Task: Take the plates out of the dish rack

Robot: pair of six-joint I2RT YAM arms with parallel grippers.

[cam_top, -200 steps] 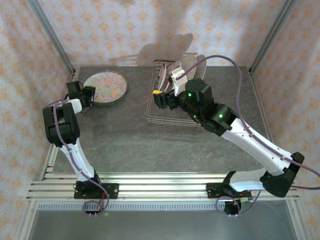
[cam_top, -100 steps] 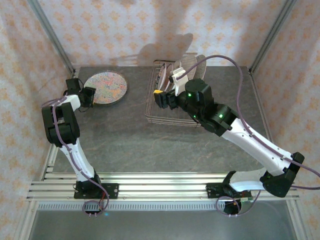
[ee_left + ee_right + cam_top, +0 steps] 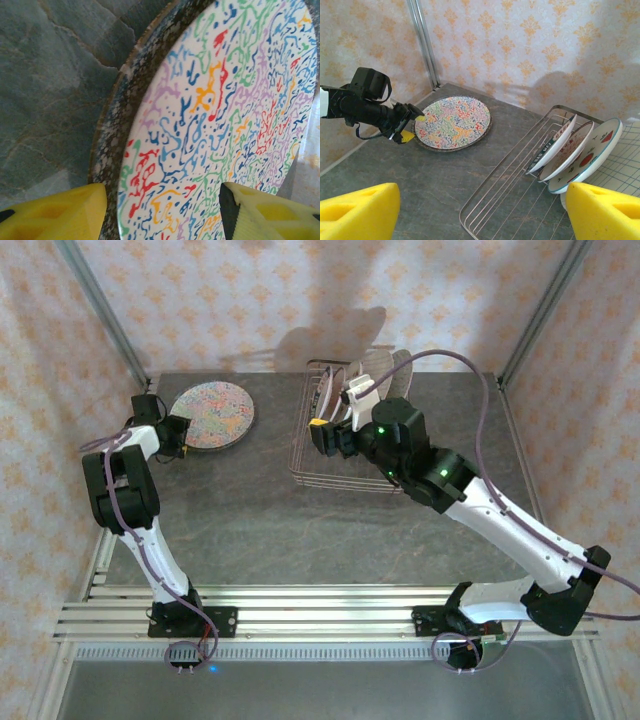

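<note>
A multicolour squiggle plate (image 3: 212, 412) lies flat on a larger speckled brown plate (image 3: 112, 130) at the table's back left. My left gripper (image 3: 181, 436) is open at that stack's near-left rim, yellow fingers (image 3: 55, 212) either side of the edge, touching nothing. The wire dish rack (image 3: 305, 468) stands at the back centre. In it lean white plates with red marks (image 3: 555, 142) (image 3: 587, 160) and a plaid-lined one (image 3: 620, 172). My right gripper (image 3: 322, 435) hovers open over the rack's front half (image 3: 495, 200), holding nothing.
Patterned walls and metal corner posts (image 3: 100, 310) close in the table on three sides. Bare grey tabletop (image 3: 300, 530) stretches between the rack, the plate stack and the arm bases. A purple cable (image 3: 470, 380) loops above the right arm.
My left gripper has edged slightly toward the front along the stacked plates' rim. The right arm and the rack's plates look unchanged.
</note>
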